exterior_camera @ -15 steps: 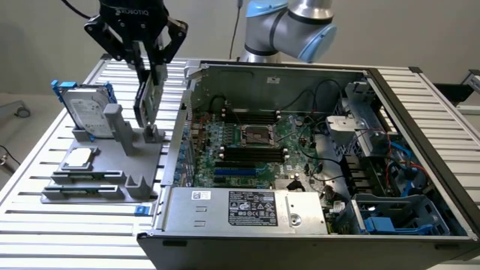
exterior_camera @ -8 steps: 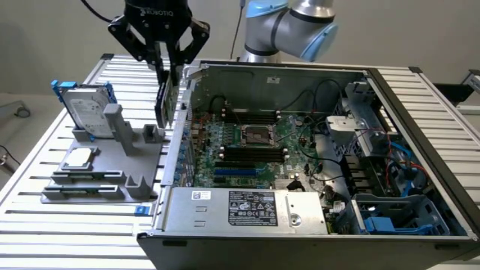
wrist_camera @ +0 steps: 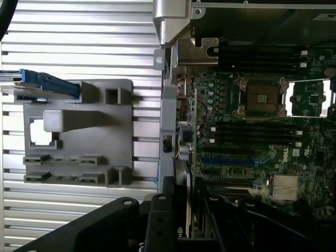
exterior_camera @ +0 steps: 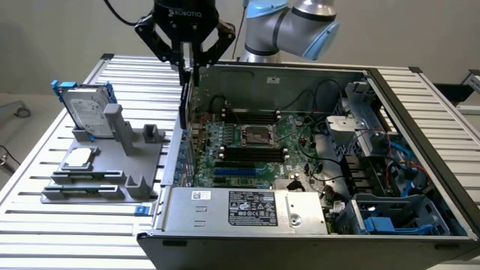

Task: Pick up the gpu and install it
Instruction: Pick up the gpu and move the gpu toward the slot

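- GPU (exterior_camera: 184,101) hanging upright and edge-on from the gripper (exterior_camera: 188,66), clamped between both fingers at its upper end.
- Held at the open computer case (exterior_camera: 300,76), right against the wall on the exterior view's left, lower edge still well above the green motherboard (exterior_camera: 248,152) (not seated in a slot).
- Outside the case, on the slatted table (exterior_camera: 45,225): grey holder (exterior_camera: 98,164) with a blue-framed hard drive (exterior_camera: 84,107) standing upright and a small silver chip (exterior_camera: 80,157) lying flat.
- Silver power supply (exterior_camera: 248,208) along the case's near side.
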Tool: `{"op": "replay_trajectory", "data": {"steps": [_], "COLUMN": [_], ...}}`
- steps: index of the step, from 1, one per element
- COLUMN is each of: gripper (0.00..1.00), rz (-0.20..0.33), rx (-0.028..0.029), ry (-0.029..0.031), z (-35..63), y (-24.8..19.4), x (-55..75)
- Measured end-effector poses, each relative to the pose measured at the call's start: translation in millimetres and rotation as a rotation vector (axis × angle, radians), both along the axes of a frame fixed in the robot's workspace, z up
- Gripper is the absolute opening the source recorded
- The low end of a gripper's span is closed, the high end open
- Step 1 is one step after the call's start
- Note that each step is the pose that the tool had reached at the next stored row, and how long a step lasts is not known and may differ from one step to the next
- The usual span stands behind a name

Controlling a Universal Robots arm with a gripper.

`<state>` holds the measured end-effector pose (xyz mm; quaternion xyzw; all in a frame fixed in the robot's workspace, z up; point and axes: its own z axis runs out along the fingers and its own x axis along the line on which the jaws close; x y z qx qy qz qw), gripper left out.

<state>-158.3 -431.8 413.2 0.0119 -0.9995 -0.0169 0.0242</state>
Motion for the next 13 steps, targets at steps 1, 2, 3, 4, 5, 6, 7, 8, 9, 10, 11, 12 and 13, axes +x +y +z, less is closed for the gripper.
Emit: {"op": "replay_trajectory", "data": {"steps": [1,2,3,4,5,6,7,8,9,10,11,12,13], "gripper": [0.26,0.26,0.26,0.26,0.26,0.26,0.26,0.26,0.26,0.26,0.26,0.26,0.26], "rz": [0.0,0.0,0.0,0.0,0.0,0.0,0.0,0.0,0.0,0.0,0.0,-0.001,-0.002], "rx": [-0.0032,-0.0076,-0.0125,-0.0161,-0.0189,-0.0213,-0.0223,-0.0226,-0.0228,-0.023,-0.0229,-0.0228,-0.0228], "ry": [0.0007,0.001,0.001,0.001,0.001,0.001,0.0011,0.0011,0.001,0.001,0.001,0.001,0.001], "z": [0.0,-0.2,-0.6,-1.3,-2.0,-3.1,-4.5,-6.2,-8.0,-9.7,-11.5,-13.4,-15.2], "y": [0.0,0.0,0.0,0.0,0.0,0.0,0.0,0.0,0.0,0.0,0.0,0.0,0.0], "x": [4.2,8.5,12.7,17.1,21.6,26.4,31.0,35.5,40.0,44.6,49.0,53.3,57.0]}}
